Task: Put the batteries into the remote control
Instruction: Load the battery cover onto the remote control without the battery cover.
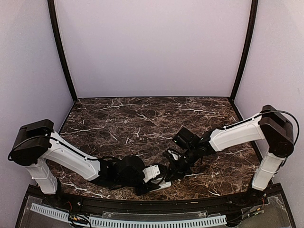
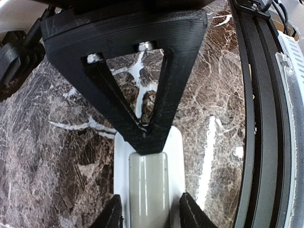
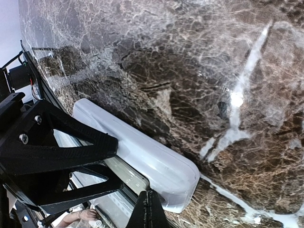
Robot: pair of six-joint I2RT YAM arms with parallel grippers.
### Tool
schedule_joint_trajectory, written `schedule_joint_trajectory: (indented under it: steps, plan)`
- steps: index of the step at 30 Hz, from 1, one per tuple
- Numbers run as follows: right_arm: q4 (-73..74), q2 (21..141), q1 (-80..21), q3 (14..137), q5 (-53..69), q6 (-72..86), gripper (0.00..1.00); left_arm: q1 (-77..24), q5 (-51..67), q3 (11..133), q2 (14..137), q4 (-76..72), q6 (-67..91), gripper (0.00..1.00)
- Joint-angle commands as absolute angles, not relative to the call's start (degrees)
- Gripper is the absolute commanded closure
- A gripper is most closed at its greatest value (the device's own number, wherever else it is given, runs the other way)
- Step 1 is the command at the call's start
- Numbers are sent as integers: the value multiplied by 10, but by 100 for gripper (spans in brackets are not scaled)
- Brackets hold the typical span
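Jaws of the left gripper point(image 2: 151, 216) are opening around the remote control's two long sides, one finger beside each edge. That remote control lies on the marble worktop point(image 1: 142, 118) between the two grippers, with a greyish strip point(image 2: 148, 190) along its middle. From the right of the remote control, the right gripper point(image 1: 171, 168) rests one fingertip point(image 2: 145, 140) on its top face. How wide the left gripper's jaws stand I cannot tell.

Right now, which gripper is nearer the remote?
Left, barely. The left gripper has fingers flanking the remote; the right gripper sits at its end, one finger over it.
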State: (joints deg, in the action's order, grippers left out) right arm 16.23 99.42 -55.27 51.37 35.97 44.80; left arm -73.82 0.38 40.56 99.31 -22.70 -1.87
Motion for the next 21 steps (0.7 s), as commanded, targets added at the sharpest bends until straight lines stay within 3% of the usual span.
schedule_joint_trajectory:
  steps: [1,8,13,15,18,21]
  plan:
    - [152,1006,-575,514,310,439,99,-744,6,381,982,-147,-8,55]
    - [173,1016,-579,518,299,439,99,-744,11,371,905,-158,-2,39]
    - [193,1019,-584,528,287,435,99,-744,18,373,881,-158,-2,38]
    - [194,1021,-587,531,285,435,99,-744,17,374,879,-170,-3,45]
    - [191,1026,-589,532,286,439,99,-744,17,380,904,-189,14,68]
    - [182,1027,-592,529,289,445,99,-744,8,397,942,-185,12,84]
